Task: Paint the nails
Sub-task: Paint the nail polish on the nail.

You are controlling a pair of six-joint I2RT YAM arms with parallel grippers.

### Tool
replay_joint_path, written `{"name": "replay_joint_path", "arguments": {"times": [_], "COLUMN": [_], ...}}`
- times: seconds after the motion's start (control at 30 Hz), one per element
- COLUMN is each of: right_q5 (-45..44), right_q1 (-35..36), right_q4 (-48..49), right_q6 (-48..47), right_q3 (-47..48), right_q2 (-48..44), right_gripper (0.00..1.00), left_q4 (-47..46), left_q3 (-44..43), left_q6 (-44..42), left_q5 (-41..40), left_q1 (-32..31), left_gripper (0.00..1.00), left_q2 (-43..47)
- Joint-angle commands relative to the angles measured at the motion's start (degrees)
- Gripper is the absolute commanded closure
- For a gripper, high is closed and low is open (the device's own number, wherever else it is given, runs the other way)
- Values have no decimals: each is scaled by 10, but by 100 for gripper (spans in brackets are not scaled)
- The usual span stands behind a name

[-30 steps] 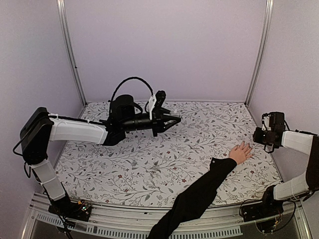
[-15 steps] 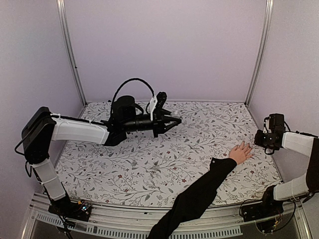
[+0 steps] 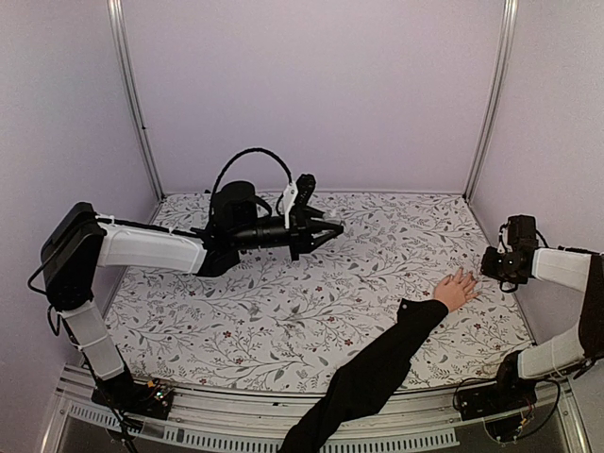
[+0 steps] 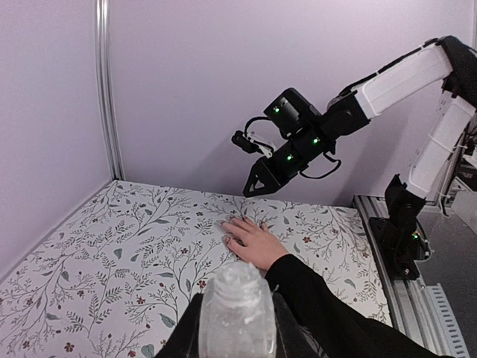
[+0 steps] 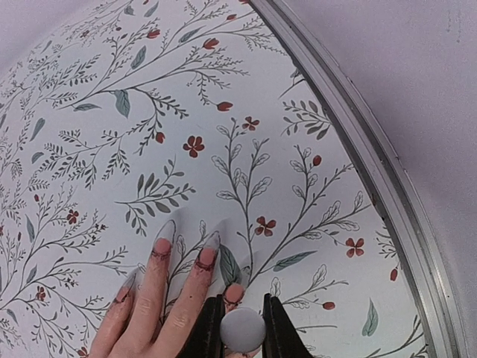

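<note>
Right wrist: right tool [image 5: 242,317] clenches a pale cap [image 5: 242,330] beside the nails [image 5: 212,240], rail [image 5: 350,127] at right, open surface [image 5: 89,149] upper left. Left tool [image 4: 237,332] grasps the bottle [image 4: 237,298].

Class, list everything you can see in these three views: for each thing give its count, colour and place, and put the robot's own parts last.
cloth: one, white with a leaf-and-flower print, covering the table.
walls: pale lilac, around the table.
posts: two, silver, at the back corners.
hand: one, light-skinned, flat on the cloth at the right, fingers spread.
sleeve: one, black, running from the near edge to the hand.
nails: three seen clearly, pale, beside the right gripper's tips.
bottle: one, pale and translucent, in the left gripper.
round piece: one, pale grey, between the right gripper's fingers.
left gripper: one, black, shut on the bottle, above the cloth's far middle.
right gripper: one, black, shut on the round piece, over the fingertips.
</note>
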State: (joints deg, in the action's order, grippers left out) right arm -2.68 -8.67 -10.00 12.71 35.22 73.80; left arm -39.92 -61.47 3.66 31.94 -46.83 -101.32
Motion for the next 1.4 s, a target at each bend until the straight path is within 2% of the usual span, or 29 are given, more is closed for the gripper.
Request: {"name": "replay_joint_path", "arguments": {"times": [0.0,1.37], "right_q5": [5,21], "right_q1": [-2,-2], "right_q4": [12,46], "right_q6": [6,8], "right_q3": [15,12], "right_q2": [14,49], "right_gripper": [100,100], "left_q4": [-17,-19], "left_q3": [-12,-4], "left_q6": [4,6], "left_q5": [1,-10], "left_q1": [7,7], "left_gripper": [100,100], "left_q2": [-5,0]}}
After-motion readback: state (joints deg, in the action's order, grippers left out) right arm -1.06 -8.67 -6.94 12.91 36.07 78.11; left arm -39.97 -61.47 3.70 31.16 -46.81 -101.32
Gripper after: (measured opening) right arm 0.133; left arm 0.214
